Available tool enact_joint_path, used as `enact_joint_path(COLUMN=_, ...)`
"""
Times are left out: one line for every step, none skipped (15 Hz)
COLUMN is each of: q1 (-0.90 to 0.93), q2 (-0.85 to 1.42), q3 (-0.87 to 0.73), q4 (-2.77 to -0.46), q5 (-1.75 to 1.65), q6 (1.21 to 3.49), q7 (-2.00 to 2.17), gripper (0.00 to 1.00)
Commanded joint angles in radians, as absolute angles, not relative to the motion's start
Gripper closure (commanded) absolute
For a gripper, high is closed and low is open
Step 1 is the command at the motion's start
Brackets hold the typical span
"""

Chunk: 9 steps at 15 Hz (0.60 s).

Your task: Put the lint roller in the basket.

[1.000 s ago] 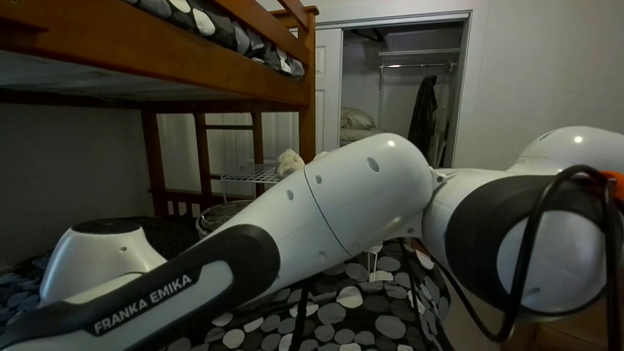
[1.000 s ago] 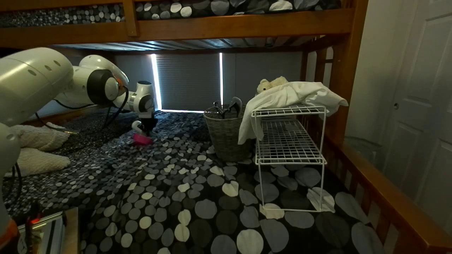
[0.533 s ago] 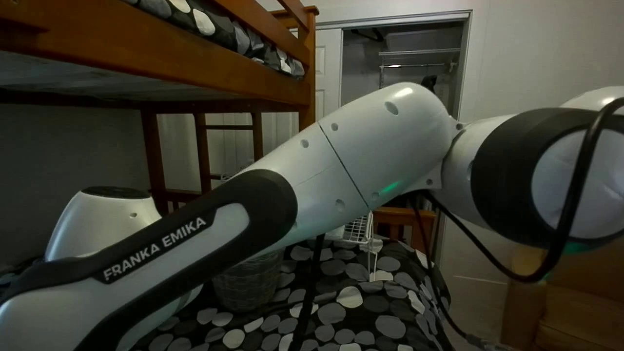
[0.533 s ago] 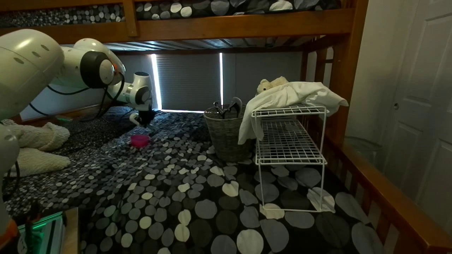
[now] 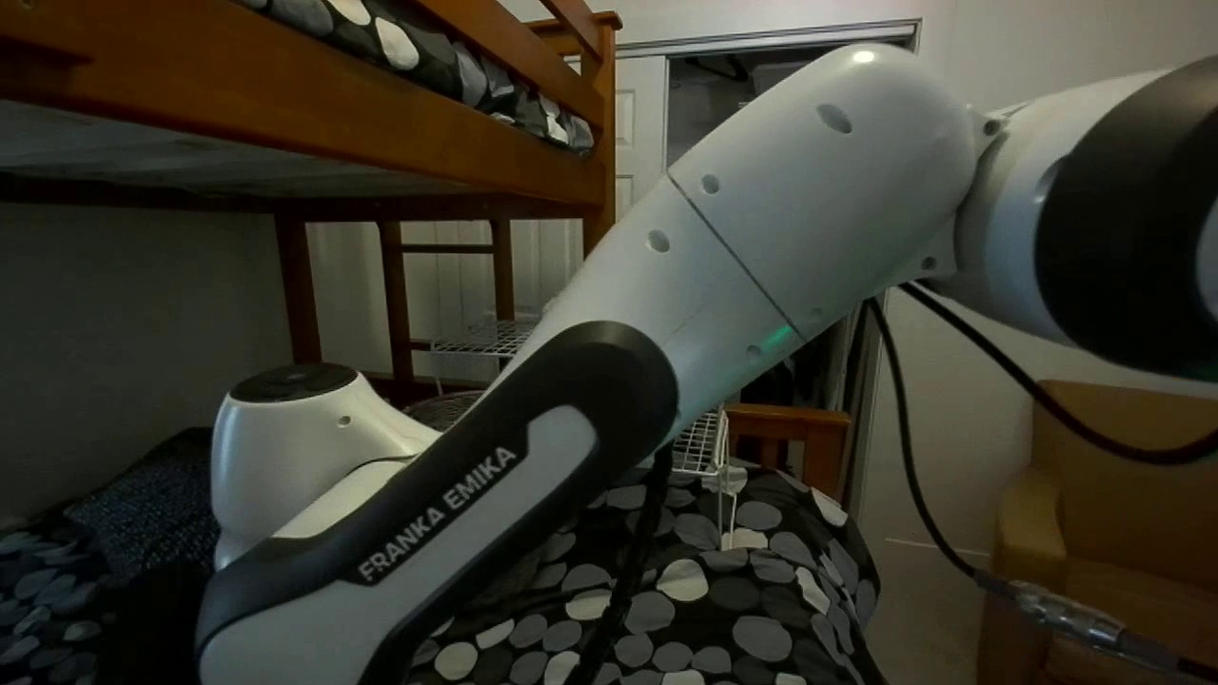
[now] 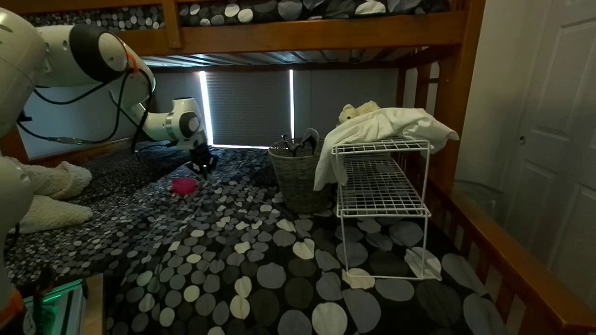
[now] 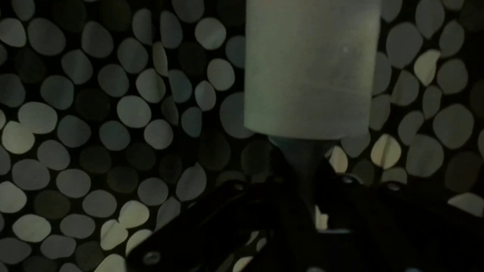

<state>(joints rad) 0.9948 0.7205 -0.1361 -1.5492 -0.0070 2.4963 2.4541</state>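
Landmark: grey woven basket (image 6: 298,181). Listed L to R, in an exterior view.

1. Pink bowl (image 6: 185,186), qty 1: on bedding (image 6: 209,260), well L of basket.

2. Gripper (image 6: 204,171), qty 1: L of basket, well apart; exact ht. can't tell. Jaws drawn in on handle of lint roller (image 7: 312,71), so roller also L of basket. Wrist view: drum ahead of jaws, long axis up-down; tilt can't tell.

3. Basket: hooked items (image 6: 310,137) above rim. Next move prob. = carry R, drum clear of rim + hooks.

4. Wire rack (image 6: 384,216): just R of basket.
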Motion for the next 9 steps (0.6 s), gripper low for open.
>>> enact_joint_path(q1=1.133, q2=0.556, q3=-0.286, q4=-1.792, q5=-0.113, q6=2.522, q7=2.701, gripper=0.95)
enact_joint_path(q1=1.17, q2=0.529, q3=-0.328, q4=-1.84, q5=-0.15, q6=2.513, q7=2.765, gripper=0.95)
enact_joint_path(q1=1.046, q2=0.627, q3=-0.201, q4=-1.682, q5=-0.138, q6=2.492, q7=2.669, gripper=0.8)
enact_joint_path(q1=1.071, q2=0.596, q3=-0.228, q4=-1.728, q5=-0.164, q6=2.492, q7=2.718, gripper=0.8)
enact_joint_path(q1=1.084, q2=0.574, q3=-0.241, q4=-1.761, q5=-0.175, q6=2.491, q7=2.741, gripper=0.8)
enact_joint_path(q1=1.089, q2=0.559, q3=-0.246, q4=-1.781, q5=-0.178, q6=2.492, q7=2.744, gripper=0.95)
enact_joint_path(q1=1.09, q2=0.544, q3=-0.254, q4=-1.805, q5=-0.209, q6=2.51, q7=2.743, gripper=0.95)
enact_joint_path(q1=1.079, q2=0.506, q3=-0.254, q4=-1.867, q5=-0.279, q6=2.575, q7=2.684, gripper=0.95)
enact_joint_path(q1=1.078, q2=0.476, q3=-0.269, q4=-1.91, q5=-0.35, q6=2.595, q7=2.659, gripper=0.95)
